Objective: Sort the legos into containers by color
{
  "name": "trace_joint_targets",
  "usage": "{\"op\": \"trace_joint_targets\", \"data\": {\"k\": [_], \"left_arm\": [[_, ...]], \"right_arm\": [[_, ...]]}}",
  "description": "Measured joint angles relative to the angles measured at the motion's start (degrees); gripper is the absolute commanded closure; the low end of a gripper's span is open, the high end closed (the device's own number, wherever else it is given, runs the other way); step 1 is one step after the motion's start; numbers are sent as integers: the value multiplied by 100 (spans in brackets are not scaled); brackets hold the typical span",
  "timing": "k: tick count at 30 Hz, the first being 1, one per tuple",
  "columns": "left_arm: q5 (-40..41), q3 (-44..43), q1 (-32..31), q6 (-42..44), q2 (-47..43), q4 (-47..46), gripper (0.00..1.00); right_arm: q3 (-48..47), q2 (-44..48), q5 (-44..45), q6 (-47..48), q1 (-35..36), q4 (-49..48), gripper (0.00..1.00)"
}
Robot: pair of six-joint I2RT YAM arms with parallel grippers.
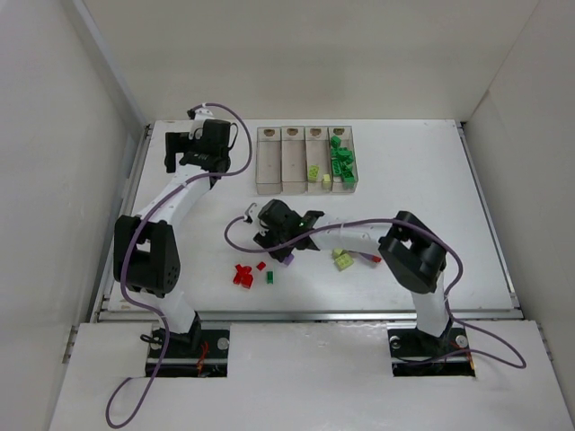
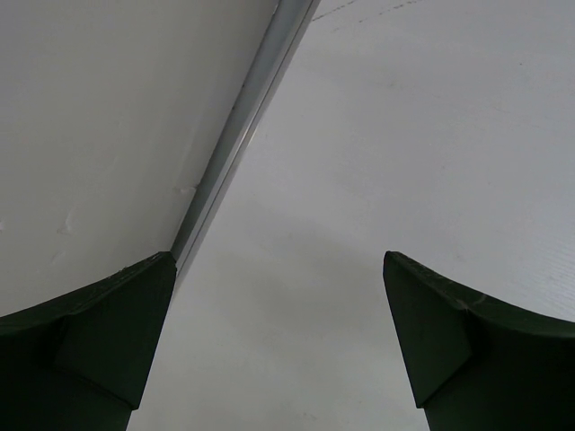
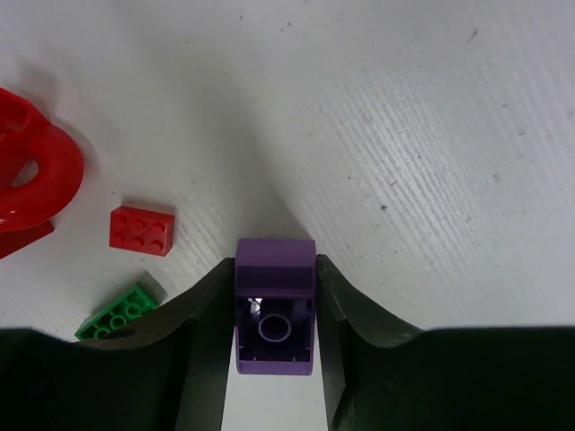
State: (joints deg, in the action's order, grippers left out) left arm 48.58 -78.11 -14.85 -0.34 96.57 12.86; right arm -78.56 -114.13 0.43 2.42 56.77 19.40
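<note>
Looking down from the top camera, I take the white table (image 1: 404, 197) first, then the containers (image 1: 305, 159), a row of four joined clear bins near its far edge. I place everything else from that row.

The left arm (image 1: 171, 206) reaches up to the left of the containers, and the right arm (image 1: 395, 247) bends across the table on the near side of them.

The left gripper (image 1: 184, 148) sits level with the containers and well to their left. On its wrist camera the left gripper (image 2: 278, 359) has its jaws spread wide with nothing between them, only bare table and the metal rail (image 2: 243, 126) below.

The right gripper (image 1: 286, 251) is near the containers on their near side, roughly below the two left bins. Its wrist camera shows the fingers (image 3: 207, 341) drawn in against both sides of a purple brick (image 3: 275, 314), so the jaws are nearly together and clamped on it. I cannot tell whether the brick is lifted off the table.

Inside the containers, green bricks (image 1: 341, 162) fill the rightmost bin and yellow-green bricks (image 1: 314, 172) lie in the bin beside it.

Further from the containers than the right gripper lie the red bricks (image 1: 243, 274) and a green brick (image 1: 269, 278). Loose yellow-green bricks (image 1: 343, 259) lie on the near side of the rightmost bin.
</note>
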Motion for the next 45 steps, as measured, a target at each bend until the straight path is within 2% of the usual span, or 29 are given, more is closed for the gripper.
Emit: {"op": "trace_joint_targets", "data": {"k": [6, 12, 15, 19, 25, 27, 28, 29, 32, 39, 41, 45], "left_arm": [[-11, 2, 85, -17, 0, 2, 0], [9, 2, 144, -50, 0, 0, 0], [-24, 0, 146, -61, 0, -7, 0], [-46, 2, 146, -63, 0, -9, 0], [-44, 52, 146, -61, 0, -26, 0], [-44, 55, 146, -61, 0, -28, 0], [-42, 52, 146, -61, 0, -28, 0], [-42, 55, 146, -61, 0, -33, 0], [-42, 55, 146, -61, 0, -37, 0], [-46, 55, 146, -61, 0, -44, 0], [-52, 55, 146, -61, 0, -39, 0], [-92, 55, 146, -63, 0, -22, 0]], "right_arm": [[-229, 138, 63, -219, -212, 101, 100], [-793, 533, 254, -1276, -1659, -284, 100], [-1779, 168, 444, -1628, -2356, -391, 100], [-3449, -837, 455, -1845, -2710, -448, 100], [-4085, -1746, 256, -1941, -2730, -306, 100], [-4116, -1945, 114, -1967, -2730, -256, 92], [-4144, -2031, 35, -1980, -2730, -190, 82], [-4172, -2107, -52, -1982, -2730, -166, 43], [-4227, -2229, -188, -2031, -2730, -127, 0], [-3941, -1829, -236, -2022, -2752, -35, 0], [-3506, -1281, -125, -1980, -2752, 63, 0], [-2352, 413, 271, -1814, -2758, 284, 0]]}}
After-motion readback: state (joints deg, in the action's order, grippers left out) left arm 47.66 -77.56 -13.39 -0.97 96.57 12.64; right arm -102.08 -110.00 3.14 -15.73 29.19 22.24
